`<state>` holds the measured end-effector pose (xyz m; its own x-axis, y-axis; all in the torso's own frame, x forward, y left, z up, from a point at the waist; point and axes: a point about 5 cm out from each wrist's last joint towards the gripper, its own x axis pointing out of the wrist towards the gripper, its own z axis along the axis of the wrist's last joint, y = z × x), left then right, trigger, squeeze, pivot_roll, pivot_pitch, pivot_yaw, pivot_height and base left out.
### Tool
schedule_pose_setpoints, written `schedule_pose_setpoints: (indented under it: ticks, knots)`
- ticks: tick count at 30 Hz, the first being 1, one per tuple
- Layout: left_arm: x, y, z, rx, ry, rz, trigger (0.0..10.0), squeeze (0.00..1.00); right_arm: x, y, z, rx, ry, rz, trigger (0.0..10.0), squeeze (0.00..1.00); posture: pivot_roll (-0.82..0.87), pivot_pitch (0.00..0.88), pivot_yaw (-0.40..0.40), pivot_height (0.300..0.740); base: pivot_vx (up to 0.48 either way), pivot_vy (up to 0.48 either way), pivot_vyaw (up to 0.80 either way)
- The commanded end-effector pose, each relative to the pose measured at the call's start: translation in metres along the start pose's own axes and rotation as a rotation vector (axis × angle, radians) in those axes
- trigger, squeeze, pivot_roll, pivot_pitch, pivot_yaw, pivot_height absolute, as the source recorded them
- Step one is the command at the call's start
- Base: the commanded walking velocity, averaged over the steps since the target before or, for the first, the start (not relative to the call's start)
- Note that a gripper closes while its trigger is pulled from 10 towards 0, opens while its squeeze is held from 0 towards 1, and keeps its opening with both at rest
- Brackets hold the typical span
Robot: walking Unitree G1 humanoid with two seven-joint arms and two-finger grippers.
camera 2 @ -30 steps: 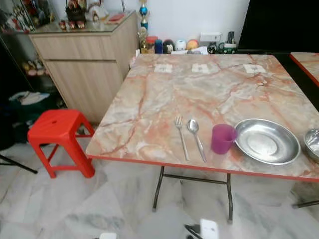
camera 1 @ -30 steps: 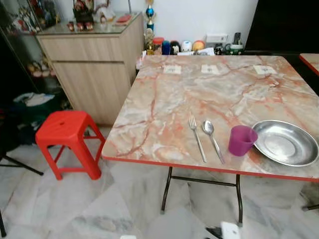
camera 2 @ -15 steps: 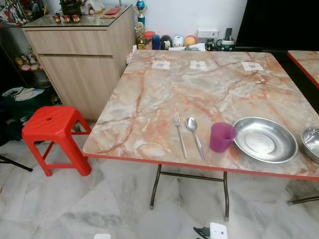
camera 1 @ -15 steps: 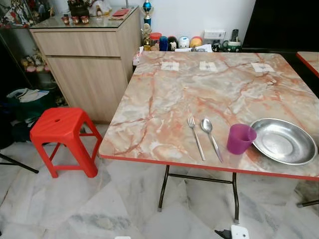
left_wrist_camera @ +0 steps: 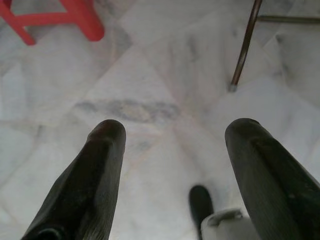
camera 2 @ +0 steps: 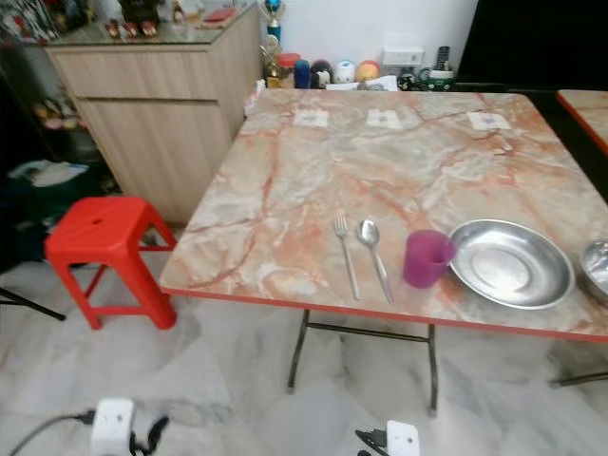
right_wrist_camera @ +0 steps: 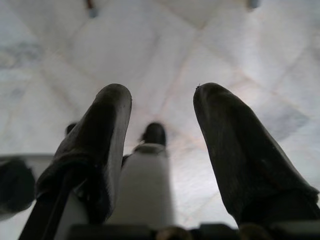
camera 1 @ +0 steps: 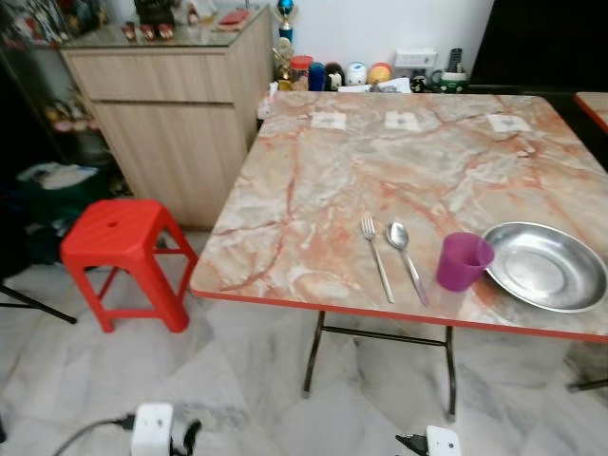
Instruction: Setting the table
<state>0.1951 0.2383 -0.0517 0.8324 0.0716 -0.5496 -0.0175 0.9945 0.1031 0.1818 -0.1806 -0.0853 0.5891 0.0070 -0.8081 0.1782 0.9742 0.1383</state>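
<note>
My left end effector [left_wrist_camera: 172, 137] and right end effector [right_wrist_camera: 160, 107] open, holding nothing, above the floor [left_wrist_camera: 150, 65], fork [camera 1: 376, 256], spoon [camera 1: 407, 258], purple cup [camera 1: 462, 261], silver plate [camera 1: 545, 266] on my desk [camera 1: 380, 171]

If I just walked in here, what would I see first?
The big marble table fills the room's middle. Near its front edge lie a fork and spoon side by side, then a purple cup and a shiny metal plate. A bright red stool stands left of it.

A second steel bowl [camera 2: 598, 269] is cut by the right edge; the far clutter [camera 1: 351, 74] is too small to identify.
</note>
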Motion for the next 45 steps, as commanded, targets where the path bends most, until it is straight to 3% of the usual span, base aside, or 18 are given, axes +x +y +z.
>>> schedule_pose_setpoints:
  ticks: [1, 6, 11, 16, 22, 35, 45]
  knots:
    - [-0.007, 0.014, -0.009, 0.026, 0.029, 0.02, 10.0, 0.0, 0.0, 0.001, -0.004, 0.006, 0.018, -0.001, 10.0, 0.0, 0.07, 0.093, -0.002, 0.74, 0.0, 0.0, 0.0]
    - [-0.037, 0.036, -0.054, -0.007, 0.232, 0.113, 10.0, 0.0, 0.0, 0.001, -0.002, 0.003, 0.009, -0.001, 10.0, 0.0, 0.08, 0.093, 0.0, 0.74, 0.0, 0.0, 0.0]
    - [-0.048, 0.036, -0.075, 0.002, 0.36, 0.117, 10.0, 0.0, 0.0, -0.001, -0.001, 0.0, 0.005, -0.013, 10.0, 0.0, 0.07, 0.093, -0.004, 0.74, 0.0, 0.0, 0.0]
    - [-0.029, 0.02, -0.054, -0.04, 0.26, 0.056, 10.0, 0.0, -0.002, -0.007, -0.007, -0.003, 0.014, -0.019, 10.0, 0.0, 0.06, 0.096, -0.012, 0.74, 0.0, 0.0, 0.0]
    - [-0.015, 0.007, -0.038, 0.008, 0.241, 0.011, 10.0, 0.0, -0.004, -0.009, -0.013, -0.005, 0.024, -0.021, 10.0, 0.0, 0.05, 0.092, -0.006, 0.74, 0.0, 0.0, 0.0]
    - [-0.018, 0.002, -0.045, 0.007, 0.266, 0.003, 10.0, 0.0, -0.005, -0.014, -0.012, -0.01, 0.024, -0.029, 10.0, 0.0, 0.05, 0.08, -0.01, 0.74, 0.0, -0.288, 0.0]
    - [-0.017, -0.006, -0.047, -0.008, 0.28, 0.0, 10.0, 0.0, -0.002, -0.004, -0.005, -0.029, -0.006, -0.013, 10.0, 0.0, 0.04, 0.061, -0.022, 0.74, 0.0, -0.192, 0.0]
